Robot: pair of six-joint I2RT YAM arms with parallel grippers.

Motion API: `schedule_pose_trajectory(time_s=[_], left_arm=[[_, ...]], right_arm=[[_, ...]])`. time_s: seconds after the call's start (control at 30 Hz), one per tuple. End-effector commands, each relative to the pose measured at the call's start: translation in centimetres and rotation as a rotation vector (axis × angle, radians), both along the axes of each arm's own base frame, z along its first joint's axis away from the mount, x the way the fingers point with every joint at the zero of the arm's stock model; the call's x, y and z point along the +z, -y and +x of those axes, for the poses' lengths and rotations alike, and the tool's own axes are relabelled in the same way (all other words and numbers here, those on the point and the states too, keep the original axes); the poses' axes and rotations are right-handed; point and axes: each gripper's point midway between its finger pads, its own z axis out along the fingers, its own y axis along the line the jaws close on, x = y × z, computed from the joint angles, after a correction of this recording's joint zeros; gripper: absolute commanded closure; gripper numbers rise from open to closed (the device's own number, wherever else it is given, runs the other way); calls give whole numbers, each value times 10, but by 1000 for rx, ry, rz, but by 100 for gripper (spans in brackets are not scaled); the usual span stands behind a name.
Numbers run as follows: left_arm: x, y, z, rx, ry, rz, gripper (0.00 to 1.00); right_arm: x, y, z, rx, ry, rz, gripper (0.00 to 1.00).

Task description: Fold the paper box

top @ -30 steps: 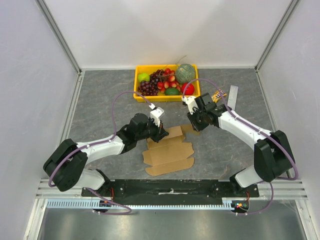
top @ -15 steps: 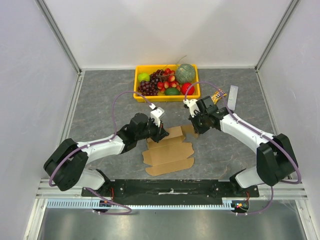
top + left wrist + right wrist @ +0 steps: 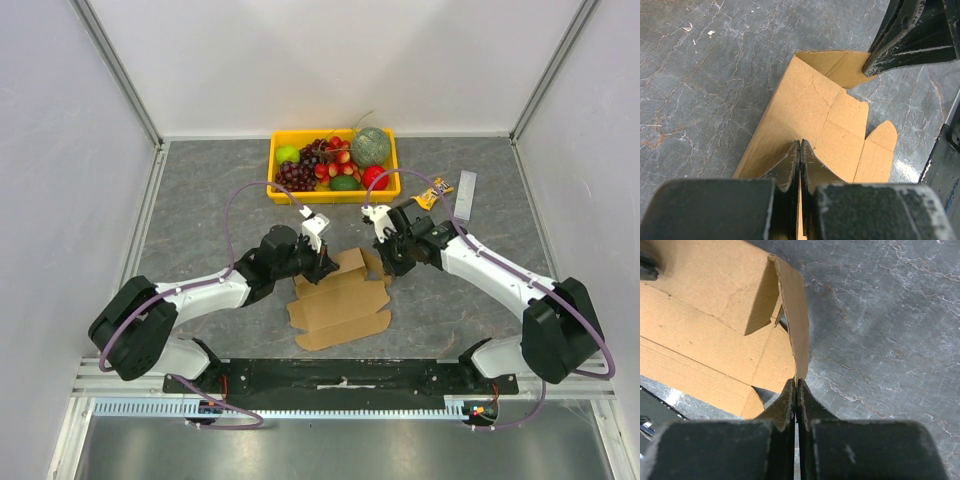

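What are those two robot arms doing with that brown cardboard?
They're folding a paper box. It's a cut cardboard sheet, and most of it lies flat on the grey table. The left gripper is shut and pressing on top of one panel. The right gripper is pinched shut on a flap at the other side, which is lifted up. It doesn't look like a box yet. Nobody is touching the yellow tray of fruit behind.

Here's a dark grey, marble-veined counter (image 3: 200,200), matte, with pale veins wandering across it. Plain white wall panels (image 3: 330,60) close it in at the back and on both sides, and slim aluminium corner posts (image 3: 118,70) rise at the far corners. Along the near edge run a black base plate (image 3: 300,372) and a ribbed silver rail (image 3: 300,408). The light is soft and even, the shadows faint.
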Motion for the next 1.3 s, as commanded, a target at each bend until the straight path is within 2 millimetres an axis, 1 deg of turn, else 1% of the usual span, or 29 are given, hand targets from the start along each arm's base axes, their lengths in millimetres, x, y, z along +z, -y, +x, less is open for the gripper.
schedule_pose_trajectory(time_s=[0.0, 0.03, 0.1, 0.17, 0.27, 0.37, 0.47, 0.57, 0.67, 0.73, 0.8, 0.9, 0.97, 1.03, 1.13, 1.2, 1.27], left_arm=[[0, 5, -2, -33, 4, 9, 98], [1, 4, -2, -33, 5, 8, 98], [8, 5, -3, -39, 13, -7, 98], [20, 5, -4, -29, 30, -30, 98], [45, 7, -7, -22, 61, -63, 97], [61, 10, -18, -12, 84, -64, 94], [66, 19, -39, -9, 70, -103, 93], [51, 39, -66, -19, 41, -117, 89], [27, 64, -84, -30, -6, -111, 90], [2, 77, -82, -6, -24, -63, 93], [-19, 90, -81, -11, -40, -3, 98], [-41, 102, -78, 5, -33, 60, 98], [-49, 104, -75, 24, -25, 90, 98], [-55, 101, -69, 63, -13, 104, 98], [-57, 100, -63, 101, 2, 96, 98], [-53, 100, -59, 120, 15, 71, 98], [-53, 97, -54, 149, 29, 66, 98]], right_arm=[[13, -9, -2, 14, 34, 47, 100], [13, -8, -1, 7, 36, 41, 100], [12, -6, -1, 2, 44, 34, 100], [12, -4, 0, 0, 51, 25, 100], [12, -2, 1, -1, 58, 15, 100], [11, -1, 2, -5, 59, 8, 100], [10, -2, 3, -6, 61, 12, 100], [8, -3, 2, -10, 61, 16, 100], [7, -2, 3, -12, 59, 16, 100], [7, -3, 3, -12, 60, 18, 100], [8, -3, 2, -8, 61, 19, 100], [11, -3, 2, -7, 65, 24, 100], [12, -3, 2, -7, 69, 24, 100], [12, -3, 3, -9, 70, 23, 100], [12, -3, 2, -8, 69, 24, 100], [10, -3, 3, -10, 68, 22, 100], [11, -3, 3, -10, 69, 24, 100]])
